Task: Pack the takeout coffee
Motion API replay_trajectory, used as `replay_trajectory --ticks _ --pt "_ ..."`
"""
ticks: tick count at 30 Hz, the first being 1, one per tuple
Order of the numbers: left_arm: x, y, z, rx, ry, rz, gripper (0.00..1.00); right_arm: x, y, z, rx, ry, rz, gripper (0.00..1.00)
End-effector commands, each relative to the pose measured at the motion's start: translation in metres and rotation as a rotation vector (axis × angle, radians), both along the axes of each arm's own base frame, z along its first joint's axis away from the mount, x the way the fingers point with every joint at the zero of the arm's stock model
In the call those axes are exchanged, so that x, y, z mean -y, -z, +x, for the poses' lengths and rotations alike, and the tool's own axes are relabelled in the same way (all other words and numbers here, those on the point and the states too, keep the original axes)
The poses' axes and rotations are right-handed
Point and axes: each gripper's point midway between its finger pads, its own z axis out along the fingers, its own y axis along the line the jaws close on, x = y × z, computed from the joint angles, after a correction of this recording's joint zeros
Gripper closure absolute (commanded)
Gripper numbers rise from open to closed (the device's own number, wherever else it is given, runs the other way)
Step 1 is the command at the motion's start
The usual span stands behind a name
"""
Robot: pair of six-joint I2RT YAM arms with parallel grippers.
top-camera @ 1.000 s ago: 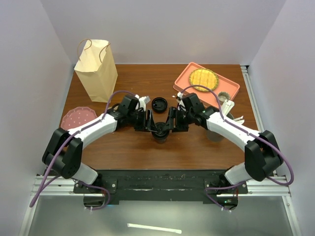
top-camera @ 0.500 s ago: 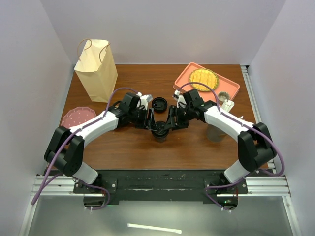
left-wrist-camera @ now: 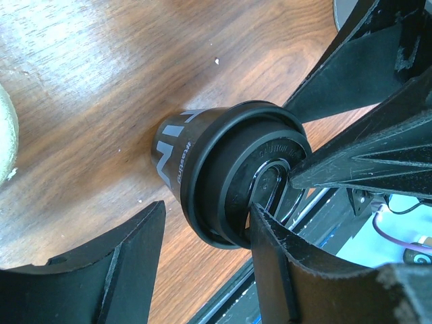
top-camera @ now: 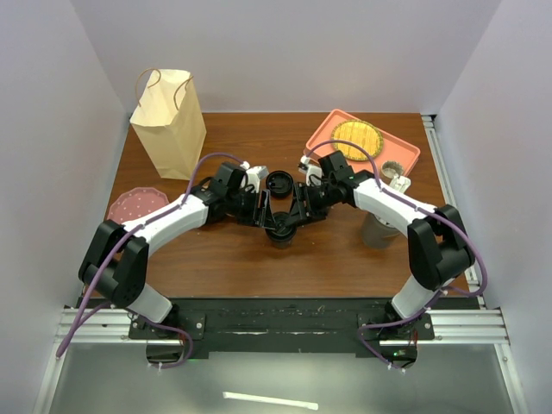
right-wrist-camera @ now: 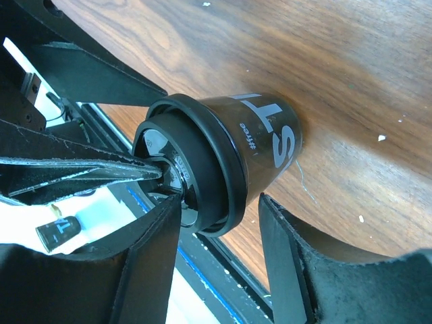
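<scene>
Closest in, upright on the worktop (top-camera: 216, 259) and lidded: the takeout coffee (top-camera: 280, 231), hemmed in from both sides. From the left, the left end effector (top-camera: 261, 211), jaws parted astride the lid and held apart by it, so probably grasping rather than released. From the right, the right end effector (top-camera: 298, 210), jaws at the top of the lid, over its rim; clenched or merely close, cannot tell. Just beyond, a loose black cup (top-camera: 278, 182) lid, lying flat. Off to the left, a pink plate (top-camera: 134, 207). Farther back, a paper bag (top-camera: 168, 125) upright at the left and a salmon tray (top-camera: 405, 159) at the right. Judged early in the job: a hold probable but not certain, cup not lifted, not in the bag. Left to do, probably: secure the cup, carry it to the bag, lower it in upright.
</scene>
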Motion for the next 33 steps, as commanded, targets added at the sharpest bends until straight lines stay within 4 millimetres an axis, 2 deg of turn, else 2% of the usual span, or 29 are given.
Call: replay_trajectory --ticks 1,6,10,17,26,33 --pt "-0.029 0.041 -0.008 -0.047 -0.012 0.174 0.44 -0.006 -0.011 0.007 0.031 -0.029 0.041 0.49" --pt "-0.030 0.046 -0.010 -0.052 -0.008 0.183 0.44 -0.003 -0.007 0.012 0.032 -0.014 0.030 0.53" --pt "-0.032 0.048 -0.010 -0.053 -0.011 0.190 0.44 0.003 0.006 0.014 0.021 0.025 0.008 0.63" --pt "-0.035 0.052 -0.013 -0.065 -0.013 0.206 0.44 0.024 0.053 -0.011 -0.055 0.070 -0.054 0.75" --pt "-0.039 0.057 -0.014 -0.079 -0.031 0.227 0.44 0.038 0.096 -0.034 -0.124 0.091 -0.105 0.76" --pt "-0.046 0.060 -0.015 -0.077 -0.041 0.261 0.44 0.046 0.117 -0.045 -0.168 0.103 -0.118 0.77"
